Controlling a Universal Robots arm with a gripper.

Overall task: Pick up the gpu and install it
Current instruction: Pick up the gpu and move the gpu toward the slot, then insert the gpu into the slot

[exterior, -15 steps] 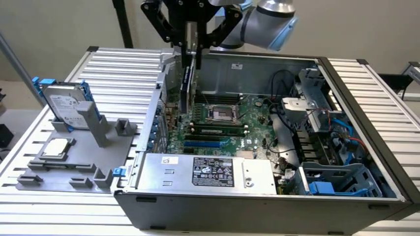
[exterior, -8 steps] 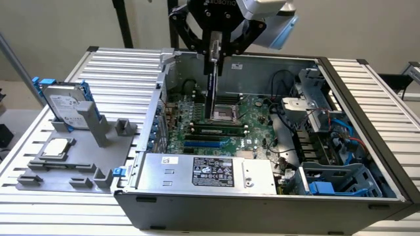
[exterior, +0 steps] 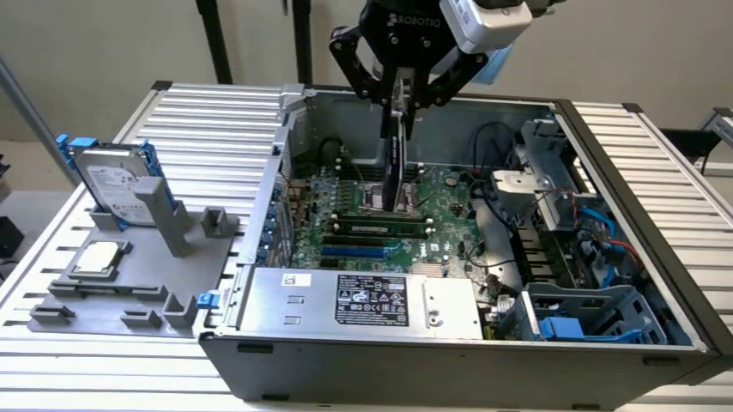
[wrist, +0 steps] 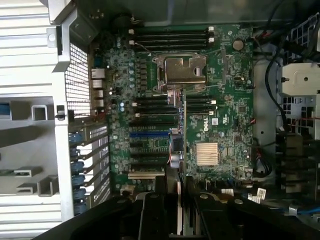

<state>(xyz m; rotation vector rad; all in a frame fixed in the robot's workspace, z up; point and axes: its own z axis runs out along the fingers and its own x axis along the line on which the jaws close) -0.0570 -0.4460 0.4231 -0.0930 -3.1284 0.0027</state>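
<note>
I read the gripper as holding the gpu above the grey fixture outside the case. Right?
Not quite. The gripper holds the gpu above the motherboard inside the open case, not above the grey fixture; the exterior view shows this.

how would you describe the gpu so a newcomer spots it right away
Find the open grey computer case. Over its green motherboard, the black hand grips a thin card hanging on edge: the gpu. Unlike the boxy hard drive and square chip on the exterior view's left, it is thin and in the hand's grip.
</note>
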